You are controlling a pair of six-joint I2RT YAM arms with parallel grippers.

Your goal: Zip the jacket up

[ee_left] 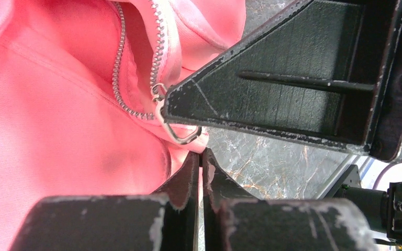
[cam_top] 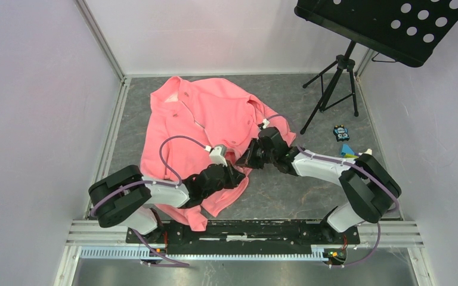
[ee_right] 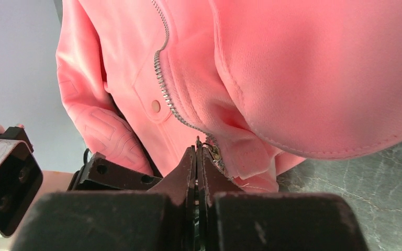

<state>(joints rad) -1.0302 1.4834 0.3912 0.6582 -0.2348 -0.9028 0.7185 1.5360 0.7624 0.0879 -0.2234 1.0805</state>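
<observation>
Top view: jacket (cam_top: 203, 119) lies spread on the table (cam_top: 286, 196). Both tools meet at its near hem, left tool (cam_top: 237, 173) and right tool (cam_top: 247, 161).

Left wrist: left tool is clenched on hem fabric just under the slider (ee_left: 158, 94). The teeth (ee_left: 118, 68) above it are split.

Right wrist: right tool looks clenched on the slider, and the zipper is open toward the collar.

Read: the slider looks seated at the bottom, so nearly the whole pull is left.

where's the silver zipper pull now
Left wrist view, centre: the silver wire zipper pull hangs at the coral-pink fleece jacket's edge, just above the left gripper.
</observation>
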